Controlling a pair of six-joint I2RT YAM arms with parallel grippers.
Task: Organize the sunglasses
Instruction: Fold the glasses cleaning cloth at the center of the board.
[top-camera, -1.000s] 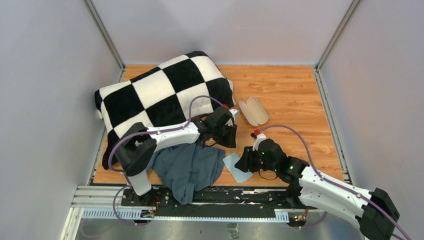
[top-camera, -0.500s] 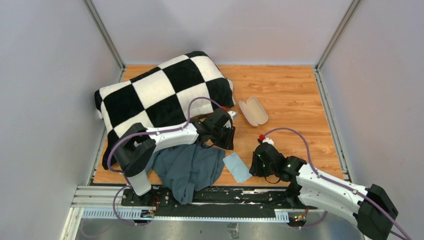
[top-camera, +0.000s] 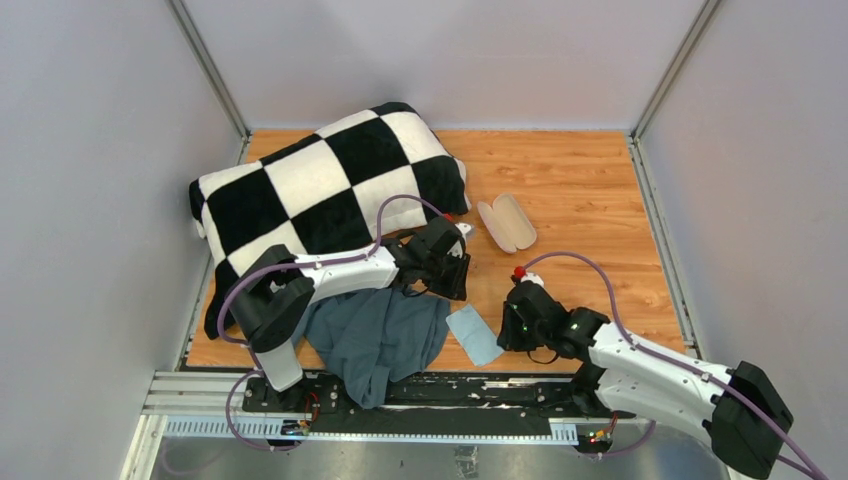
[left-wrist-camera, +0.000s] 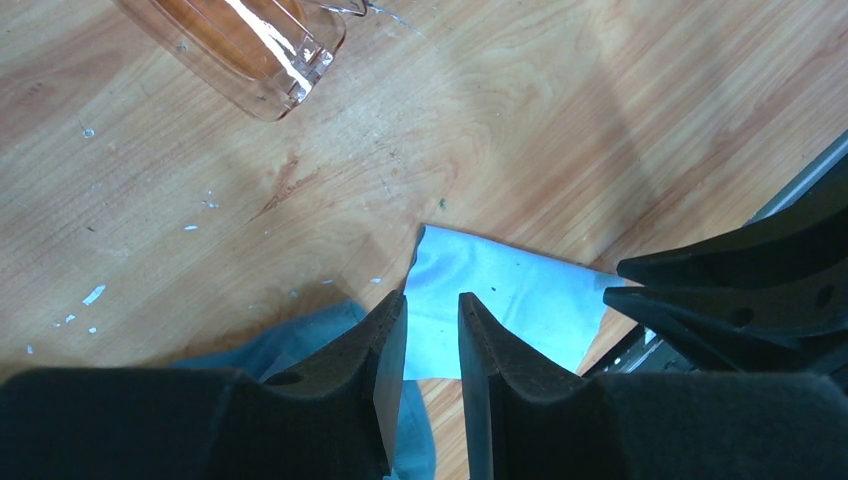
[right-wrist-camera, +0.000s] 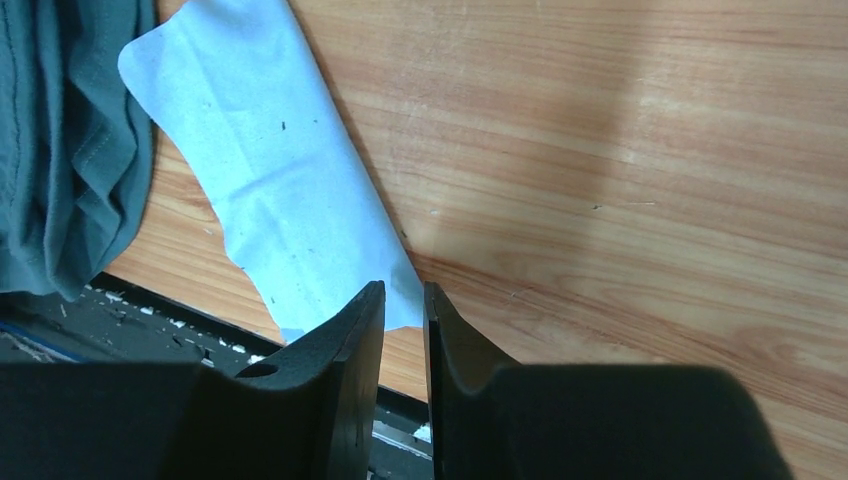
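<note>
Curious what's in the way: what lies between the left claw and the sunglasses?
Left wrist view: bare wooden table lies between the left gripper and the sunglasses; a corner of the blue cloth sits by the fingertips.

Top cam fixed high behind the arm bases, looking down on the whole wooden table (top-camera: 580, 180). Wrist cams sit close, looking down past left gripper (left-wrist-camera: 432, 312) and right gripper (right-wrist-camera: 403, 300) at the tabletop. All three share the light-blue cloth (top-camera: 474, 334).
</note>
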